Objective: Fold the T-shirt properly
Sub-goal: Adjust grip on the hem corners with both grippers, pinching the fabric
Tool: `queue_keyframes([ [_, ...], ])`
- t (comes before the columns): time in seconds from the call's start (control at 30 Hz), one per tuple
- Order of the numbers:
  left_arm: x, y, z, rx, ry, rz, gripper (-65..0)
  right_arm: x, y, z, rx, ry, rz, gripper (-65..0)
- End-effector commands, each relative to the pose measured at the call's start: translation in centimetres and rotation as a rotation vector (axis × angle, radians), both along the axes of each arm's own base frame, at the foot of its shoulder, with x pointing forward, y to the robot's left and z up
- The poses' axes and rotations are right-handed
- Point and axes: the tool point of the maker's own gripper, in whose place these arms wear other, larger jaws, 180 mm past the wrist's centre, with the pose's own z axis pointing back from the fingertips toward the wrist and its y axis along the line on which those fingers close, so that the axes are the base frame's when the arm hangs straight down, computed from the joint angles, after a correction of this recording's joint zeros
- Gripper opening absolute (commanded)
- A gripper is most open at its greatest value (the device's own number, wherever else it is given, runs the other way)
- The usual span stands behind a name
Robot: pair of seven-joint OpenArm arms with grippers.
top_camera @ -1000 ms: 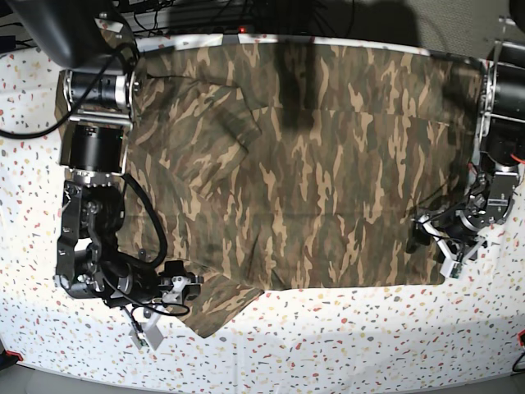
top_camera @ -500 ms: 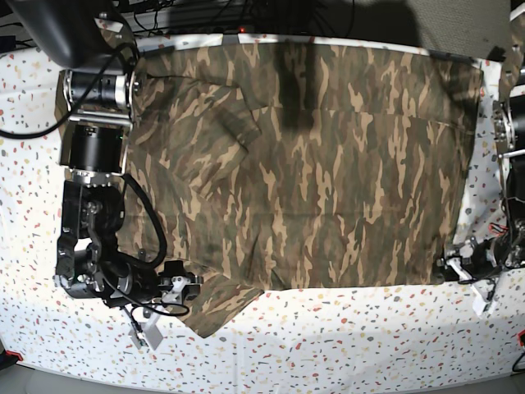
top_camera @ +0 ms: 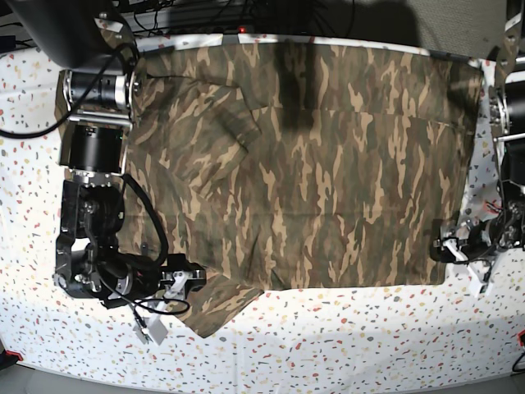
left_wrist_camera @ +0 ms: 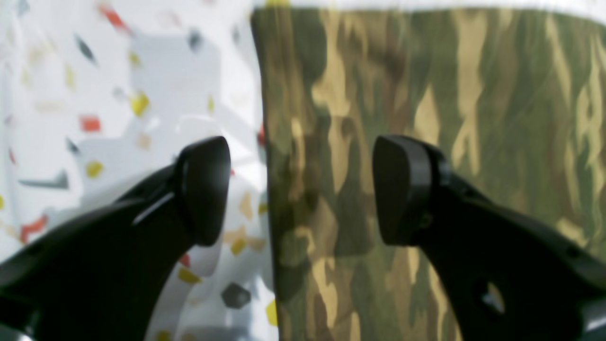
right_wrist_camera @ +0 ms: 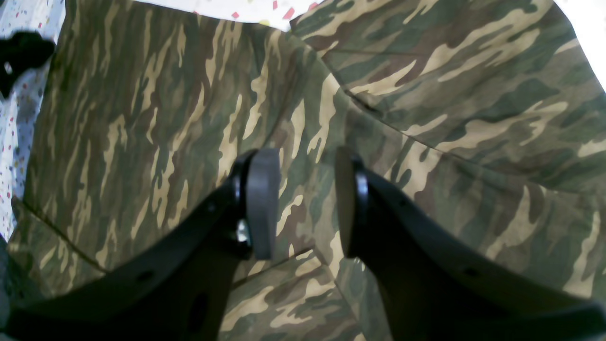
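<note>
The camouflage T-shirt (top_camera: 312,164) lies spread flat over most of the speckled white table (top_camera: 344,336). One short sleeve (top_camera: 221,304) pokes out at the lower left. My right gripper (top_camera: 190,279) hovers at that sleeve; in the right wrist view its fingers (right_wrist_camera: 262,208) stand apart over the cloth (right_wrist_camera: 142,118) with nothing pinched between them. My left gripper (top_camera: 453,249) is at the shirt's lower right corner. In the left wrist view the left gripper (left_wrist_camera: 300,189) is wide open and straddles the shirt's edge (left_wrist_camera: 426,94), one finger (left_wrist_camera: 203,189) over bare table.
The right arm's black and silver body (top_camera: 94,148) covers the shirt's left edge. The left arm's base (top_camera: 509,107) stands at the right edge. Cables (top_camera: 205,12) run along the back. A small red and black connector (top_camera: 152,332) lies near the front left.
My left gripper swung out past the shirt's lower right corner and has come back to its edge. My right gripper edged slightly toward the sleeve. The shirt lies as before.
</note>
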Motion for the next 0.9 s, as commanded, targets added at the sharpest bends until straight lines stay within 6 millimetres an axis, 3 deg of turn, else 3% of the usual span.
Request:
queue_keyframes([
  [0.0, 1.8, 0.6, 2.6, -0.019, -0.088, 0.019, -20.0, 1.2, 0.2, 2.5, 0.016, -0.071, 0.009, -43.8],
  [0.3, 2.0, 0.7, 2.9, -0.061, -0.226, 0.054, -20.0, 1.0, 0.7, 2.7, 0.013, -0.090, 0.059, -43.8],
  [0.73, 0.9, -0.2, 1.2, -0.083, -0.113, 0.041, -20.0, 0.7, 1.6, 3.1, 0.067, -0.087, 0.083, -43.8],
  [0.87, 0.5, -1.5, 1.0, -0.115, -0.098, -0.007, -20.0, 0.7, 1.7, 3.2, 0.078, -0.087, 0.088, -43.8],
])
